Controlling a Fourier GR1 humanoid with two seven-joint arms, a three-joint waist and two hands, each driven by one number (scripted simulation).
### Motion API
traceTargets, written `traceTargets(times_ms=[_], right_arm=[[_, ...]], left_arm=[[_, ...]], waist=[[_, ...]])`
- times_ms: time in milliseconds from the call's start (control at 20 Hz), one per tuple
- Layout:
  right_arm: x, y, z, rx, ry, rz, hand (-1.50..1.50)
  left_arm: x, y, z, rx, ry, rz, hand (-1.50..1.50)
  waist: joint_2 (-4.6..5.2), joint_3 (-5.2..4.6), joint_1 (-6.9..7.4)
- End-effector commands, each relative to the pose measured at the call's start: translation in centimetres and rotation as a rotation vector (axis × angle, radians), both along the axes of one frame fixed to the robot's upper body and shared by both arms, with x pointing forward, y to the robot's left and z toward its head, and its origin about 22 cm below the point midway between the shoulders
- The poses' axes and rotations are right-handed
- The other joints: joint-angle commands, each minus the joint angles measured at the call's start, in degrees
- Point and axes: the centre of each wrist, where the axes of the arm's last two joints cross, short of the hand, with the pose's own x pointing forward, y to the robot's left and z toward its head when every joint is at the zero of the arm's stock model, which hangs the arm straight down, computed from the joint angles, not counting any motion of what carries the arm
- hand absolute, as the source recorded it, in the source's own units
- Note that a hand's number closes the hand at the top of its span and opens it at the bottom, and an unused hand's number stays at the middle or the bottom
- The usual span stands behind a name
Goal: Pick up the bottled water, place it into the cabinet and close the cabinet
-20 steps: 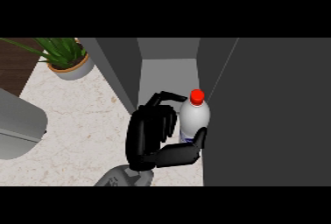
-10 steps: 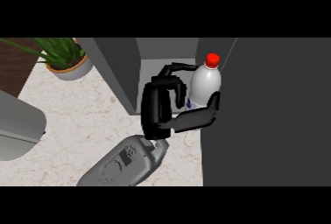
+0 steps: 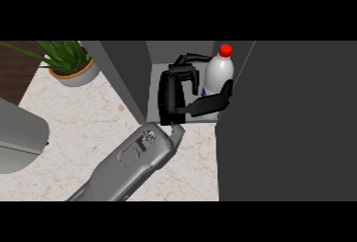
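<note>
bottled water (image 3: 219, 71): upright, red cap, inside cabinet (image 3: 132, 80) opening, apparently on its floor
hand (image 3: 175, 92): only one showing, side unclear; fingers and thumb curled round bottle
door (image 3: 286, 123): open
done: pick-up, carry in
left: release, withdraw, close
surface (image 3: 77, 123): potted plant (image 3: 70, 64) at far left

White plastic water bottle (image 3: 218, 75) with red cap and bluish label patch, at 12 o'clock. Black hand (image 3: 174, 94) on grey forearm (image 3: 129, 165). Dark grey cabinet (image 3: 293, 123), lighter grey interior. Cream marble-veined counter (image 3: 77, 123). Green leafy plant in light grey pot (image 3: 70, 64) with orange rim, 10 o'clock. Grey rounded object (image 3: 17, 142), 9 o'clock.
</note>
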Motion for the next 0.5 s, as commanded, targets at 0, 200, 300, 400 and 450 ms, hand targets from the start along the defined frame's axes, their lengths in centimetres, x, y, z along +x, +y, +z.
traceTargets(times_ms=[0, 200, 300, 400, 450], right_arm=[[0.2, 0.1, 2.2, 0.079, -0.070, 0.025, -1.50], [-0.4, 0.8, 2.6, 0.066, -0.052, 0.051, -1.50], [-0.9, -0.3, 1.1, 0.095, -0.030, 0.009, -1.50], [0.3, -0.5, 1.8, 0.075, -0.048, 0.040, -1.50], [-0.2, 0.3, 2.3, 0.102, -0.054, 0.027, -1.50]], left_arm=[[1.9, 1.5, -2.5, 0.053, 0.004, 0.018, 1.50], [2.7, 1.6, -3.4, 0.093, 0.050, 0.063, 1.50], [3.9, 2.4, -2.0, 0.040, 0.062, 0.065, 1.50], [4.2, 3.1, -3.1, 0.027, 0.048, 0.110, 1.50], [4.4, 3.0, -3.1, 0.012, 0.072, 0.115, 1.50]], waist=[[0.39, -0.04, -0.11], [0.22, -0.04, -0.78], [-0.08, 0.00, 0.07], [0.31, -0.03, 0.06], [0.42, -0.07, -0.76]])
